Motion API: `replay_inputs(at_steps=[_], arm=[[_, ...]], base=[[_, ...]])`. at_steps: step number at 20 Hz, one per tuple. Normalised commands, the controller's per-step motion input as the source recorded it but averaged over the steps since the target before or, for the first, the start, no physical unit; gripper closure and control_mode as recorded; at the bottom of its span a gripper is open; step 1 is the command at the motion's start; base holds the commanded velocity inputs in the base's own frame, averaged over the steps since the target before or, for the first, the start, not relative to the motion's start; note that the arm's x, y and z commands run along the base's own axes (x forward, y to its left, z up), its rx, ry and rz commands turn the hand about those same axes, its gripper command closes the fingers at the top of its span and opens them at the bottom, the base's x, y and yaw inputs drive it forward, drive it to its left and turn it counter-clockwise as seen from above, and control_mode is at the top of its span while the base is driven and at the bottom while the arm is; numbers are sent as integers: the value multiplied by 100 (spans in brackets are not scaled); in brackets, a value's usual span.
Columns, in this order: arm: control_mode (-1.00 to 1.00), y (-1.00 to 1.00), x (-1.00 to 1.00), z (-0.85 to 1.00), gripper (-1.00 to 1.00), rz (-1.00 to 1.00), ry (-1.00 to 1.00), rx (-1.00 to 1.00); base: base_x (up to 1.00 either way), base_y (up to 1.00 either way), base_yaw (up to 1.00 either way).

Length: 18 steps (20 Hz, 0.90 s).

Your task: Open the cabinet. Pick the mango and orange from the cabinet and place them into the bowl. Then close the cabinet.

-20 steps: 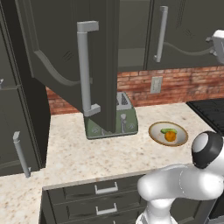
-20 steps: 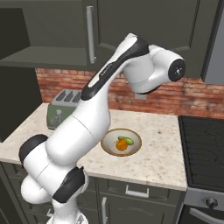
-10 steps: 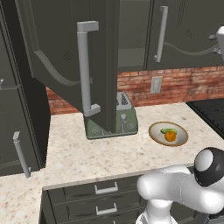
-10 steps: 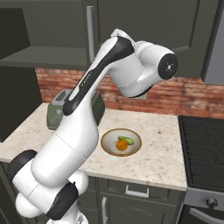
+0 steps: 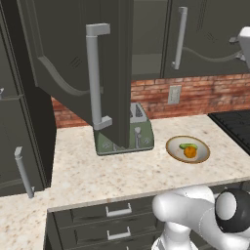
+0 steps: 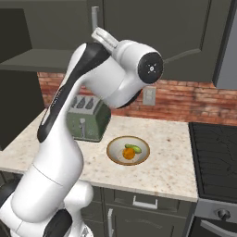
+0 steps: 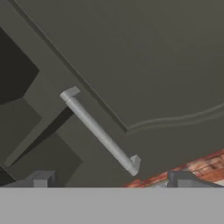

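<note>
The cabinet [image 5: 205, 34] hangs over the counter, its left door [image 5: 73, 63] swung wide open and its right door [image 7: 144, 61] shut. In the hand view my gripper [image 7: 111, 179] is open and empty, fingertips [image 7: 41, 178] spread. It faces the shut right door just below its silver bar handle [image 7: 100, 133], without touching it. The hand itself is high up by that door [image 6: 104, 38]. On the counter stands the bowl [image 5: 173, 150], also seen from the right [image 6: 115, 155]. The orange [image 5: 190, 153] and the mango [image 5: 187, 145] lie inside it.
A green toaster [image 5: 141, 136] stands under the open door, left of the bowl. A black stove [image 6: 217, 157] borders the counter on the right. A tall dark cabinet [image 5: 19, 146] is at the left, drawers [image 5: 117, 211] sit below the counter edge, and a brick wall [image 5: 205, 97] runs behind.
My arm has swung: the elbow has dropped and come nearer the cameras, while the hand stays high by the right door. The bowl, both fruits and both doors are unchanged.
</note>
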Motion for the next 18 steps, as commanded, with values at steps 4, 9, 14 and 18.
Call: replay_inputs(at_steps=[4,9,14,18], arm=[[-100,39,-52,12,-100,0,0,-1],[-100,43,-52,2,-100,0,0,-3],[-100,39,-51,0,-100,0,4,-5],[-100,27,-50,0,-100,0,8,-6]], base=[[0,0,0],[0,0,0],[0,0,0],[0,0,0]])
